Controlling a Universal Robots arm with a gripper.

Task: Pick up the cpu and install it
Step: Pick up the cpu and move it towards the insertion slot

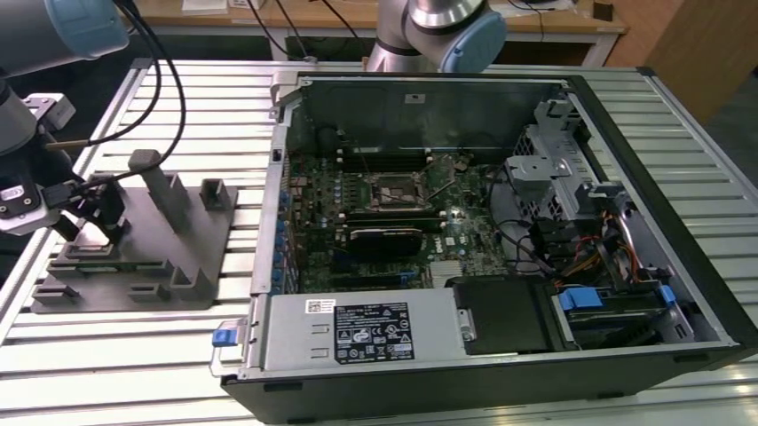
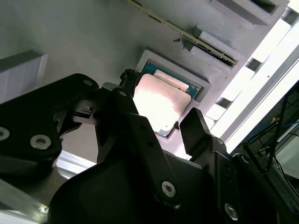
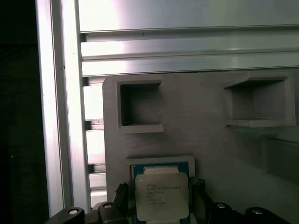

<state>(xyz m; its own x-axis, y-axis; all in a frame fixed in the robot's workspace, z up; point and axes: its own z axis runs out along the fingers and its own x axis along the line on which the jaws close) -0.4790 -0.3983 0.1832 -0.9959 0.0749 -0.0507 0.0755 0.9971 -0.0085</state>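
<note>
1. Black two-finger gripper (image 1: pixel 92 229), on a grey-and-blue robot arm (image 1: pixel 21 133), hangs low over a moulded grey plastic tray (image 1: pixel 177 266), tips pointing down.
2. Gripper state: released. Jaws stand apart, one black finger (image 3: pixel 122 190) on each side of the chip. The first wrist view shows a slim gap btwn finger & chip edge, so nothing is clamped.
3. Small, thin, square cpu (image 3: pixel 161 197) w/ pale silvery metal top lies flat directly under the gripper, btwn its fingertips, seated in a shallow square pocket of the tray.
4. In the second wrist view the cpu (image 2: pixel 161 105) sits likewise btwn the two fingers, w/ strong glare on its top. A light grey border of the pocket shows round it.
5. Just beyond the fingertips, on the same tray: two square walled recesses (image 3: pixel 140 105), side by side.
6. Tray rests on a slatted aluminium table (image 1: pixel 130 355), directly beneath the gripper.
7. Well apart from the gripper, toward the exterior view's right: an open black PC case (image 1: pixel 474 390) lying on its side, w/ a green motherboard (image 1: pixel 319 222) inside.
8. Dark square metal-framed socket (image 1: pixel 397 189) sits near the board's middle, far from the gripper.
</note>
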